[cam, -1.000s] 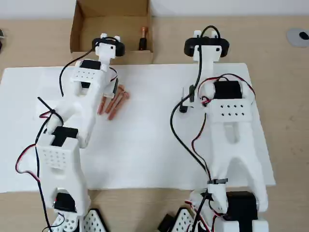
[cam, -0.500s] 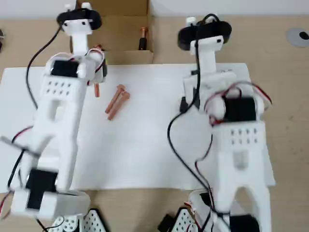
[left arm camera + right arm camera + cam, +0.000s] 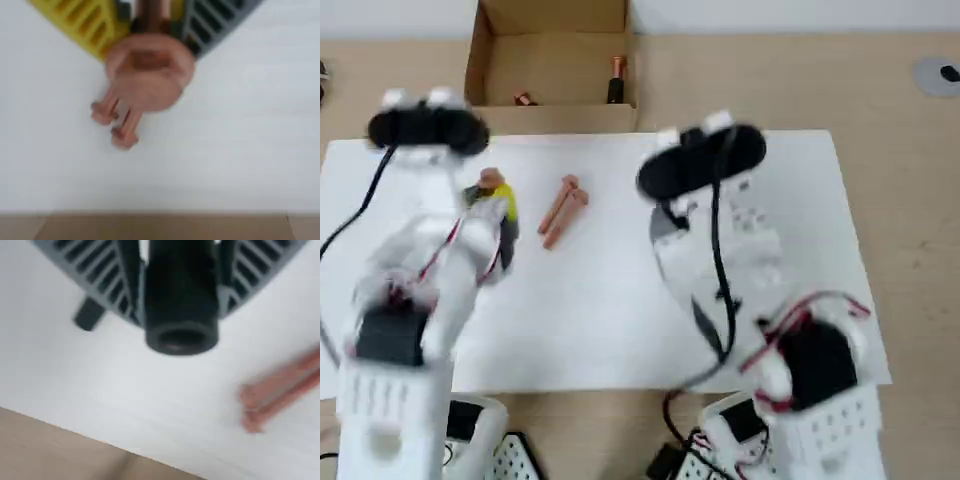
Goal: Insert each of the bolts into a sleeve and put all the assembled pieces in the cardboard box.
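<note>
- Both arms now sit farther back from the cardboard box [image 3: 555, 70].
- Fingers of the left gripper [image 3: 150, 30] pinch a bolt [image 3: 150, 72], the right gripper [image 3: 181, 285] a sleeve [image 3: 181, 325]; mating them looks next.

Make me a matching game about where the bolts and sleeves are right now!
Things:
1. held bolt
2. held sleeve
3. two loose bolts
4. assembled piece

Places:
A. inside the cardboard box
B. lying on the white sheet
C. gripped in the right tool
D. gripped in the left tool

Pairs: 1-D, 2-C, 3-B, 4-A
</note>
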Robot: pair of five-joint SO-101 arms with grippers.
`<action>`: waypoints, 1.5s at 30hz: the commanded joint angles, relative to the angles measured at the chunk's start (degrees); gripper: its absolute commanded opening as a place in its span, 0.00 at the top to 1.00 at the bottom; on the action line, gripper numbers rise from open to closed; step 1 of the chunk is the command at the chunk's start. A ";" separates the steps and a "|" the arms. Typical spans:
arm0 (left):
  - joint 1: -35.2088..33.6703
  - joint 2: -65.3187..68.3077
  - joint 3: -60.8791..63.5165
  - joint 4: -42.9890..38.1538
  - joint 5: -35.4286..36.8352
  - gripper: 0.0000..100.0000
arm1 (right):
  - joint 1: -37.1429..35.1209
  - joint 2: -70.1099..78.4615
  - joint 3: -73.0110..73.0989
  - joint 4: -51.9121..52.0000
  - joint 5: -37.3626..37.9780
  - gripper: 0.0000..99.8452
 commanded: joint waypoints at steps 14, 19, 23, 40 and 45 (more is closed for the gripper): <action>0.53 -41.89 32.09 -19.08 1.76 0.99 | -11.82 -27.03 37.67 -27.78 -0.79 0.99; 0.97 -41.89 31.74 -24.53 10.64 0.99 | -18.07 -32.40 48.22 -36.31 2.99 0.99; 1.05 -41.63 28.04 -24.35 16.62 0.99 | -19.82 -35.82 53.76 -39.91 5.10 0.99; 16.88 -41.54 18.20 -11.16 23.12 0.99 | -19.82 -41.36 58.95 -40.62 5.27 0.99; 16.97 -39.25 18.73 -11.25 22.86 0.99 | -19.82 -42.07 59.03 -40.62 5.27 0.99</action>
